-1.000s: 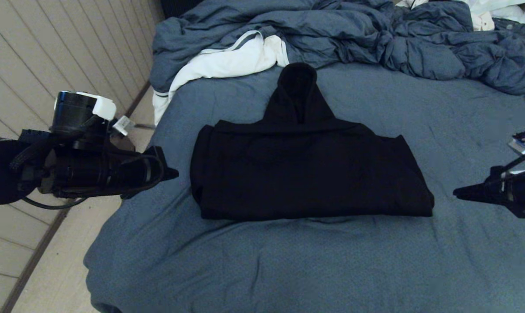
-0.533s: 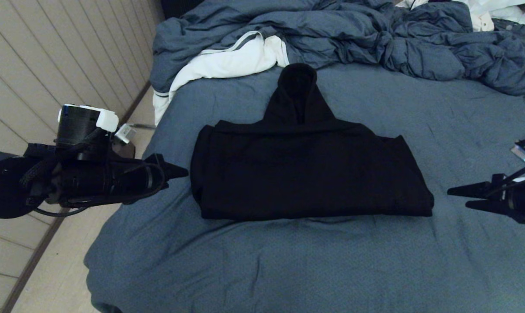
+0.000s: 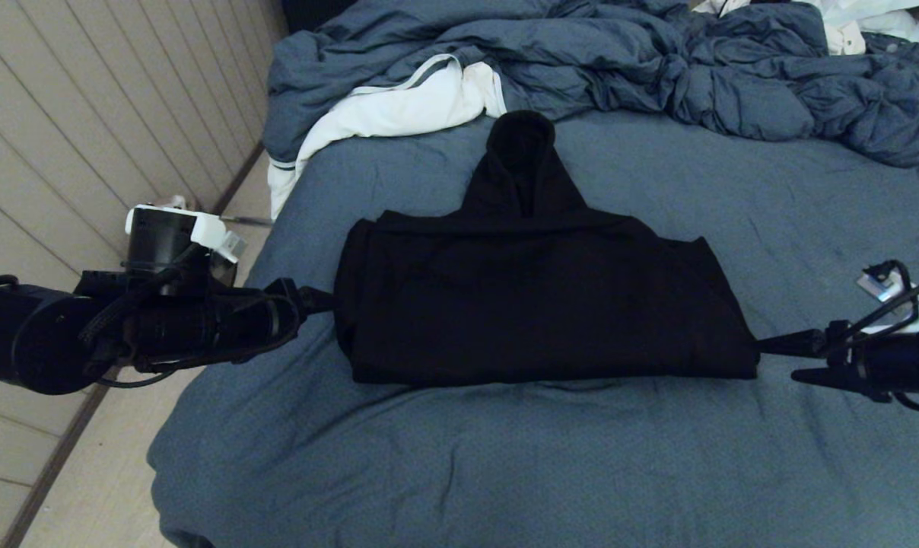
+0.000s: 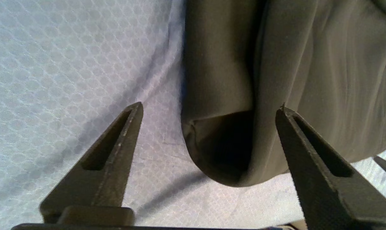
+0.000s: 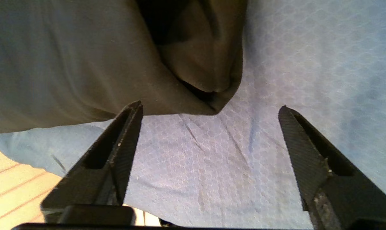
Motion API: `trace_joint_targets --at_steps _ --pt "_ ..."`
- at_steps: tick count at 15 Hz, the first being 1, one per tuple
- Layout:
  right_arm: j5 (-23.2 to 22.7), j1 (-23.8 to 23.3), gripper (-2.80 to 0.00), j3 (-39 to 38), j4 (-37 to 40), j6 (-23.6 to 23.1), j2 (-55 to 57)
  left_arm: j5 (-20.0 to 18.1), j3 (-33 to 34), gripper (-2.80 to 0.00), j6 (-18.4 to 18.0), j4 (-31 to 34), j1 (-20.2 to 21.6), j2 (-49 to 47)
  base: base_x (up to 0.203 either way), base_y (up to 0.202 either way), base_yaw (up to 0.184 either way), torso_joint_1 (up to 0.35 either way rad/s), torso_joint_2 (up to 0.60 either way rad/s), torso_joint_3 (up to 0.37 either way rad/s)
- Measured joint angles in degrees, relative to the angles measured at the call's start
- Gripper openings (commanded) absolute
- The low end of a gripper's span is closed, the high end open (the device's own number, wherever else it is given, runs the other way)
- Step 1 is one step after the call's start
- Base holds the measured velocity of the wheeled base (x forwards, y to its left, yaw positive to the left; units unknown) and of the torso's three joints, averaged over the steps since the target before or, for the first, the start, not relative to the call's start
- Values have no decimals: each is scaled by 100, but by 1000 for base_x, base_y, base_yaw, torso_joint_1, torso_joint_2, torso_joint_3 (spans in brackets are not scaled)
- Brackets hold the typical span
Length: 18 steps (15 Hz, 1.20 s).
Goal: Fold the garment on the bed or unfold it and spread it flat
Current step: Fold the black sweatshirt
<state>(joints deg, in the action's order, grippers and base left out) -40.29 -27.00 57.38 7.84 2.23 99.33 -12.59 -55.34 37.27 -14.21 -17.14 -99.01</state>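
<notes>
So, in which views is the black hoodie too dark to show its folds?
Head view: the hoodie is almost one black mass, few folds readable. Left wrist view: brighter, hoodie looks grey-brown with wrinkles visible. Right wrist view: also bright, folded corner clear.

**Black hoodie folded on the blue-grey bed**

The garment (image 3: 539, 304) is a plain black hoodie of thick, soft fabric, folded into a broad, roughly rectangular bundle with its hood laid flat, pointing towards the far end. It lies near the middle of the bed (image 3: 505, 464), on a blue-grey sheet. The sleeves seem tucked inside, though the dark cloth hides the detail.
</notes>
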Motion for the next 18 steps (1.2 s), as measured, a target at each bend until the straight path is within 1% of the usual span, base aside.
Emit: trace_joint_targets --at_steps 4,9,13,18 --pt "4 165 0 4 -162 66 251 -47 -162 0 149 -11 2 -226 0 0 0 0 0 0" --pt "24 287 0 37 -407 71 453 -43 -125 0 151 -56 -25 -445 0 0 0 0 0 0" --pt "30 243 0 67 -415 52 455 -27 -123 0 143 -56 -50 -570 0 0 0 0 0 0" --pt "-7 22 0 -63 -430 -30 206 17 -182 0 137 -85 -52 -700 0 0 0 0 0 0"
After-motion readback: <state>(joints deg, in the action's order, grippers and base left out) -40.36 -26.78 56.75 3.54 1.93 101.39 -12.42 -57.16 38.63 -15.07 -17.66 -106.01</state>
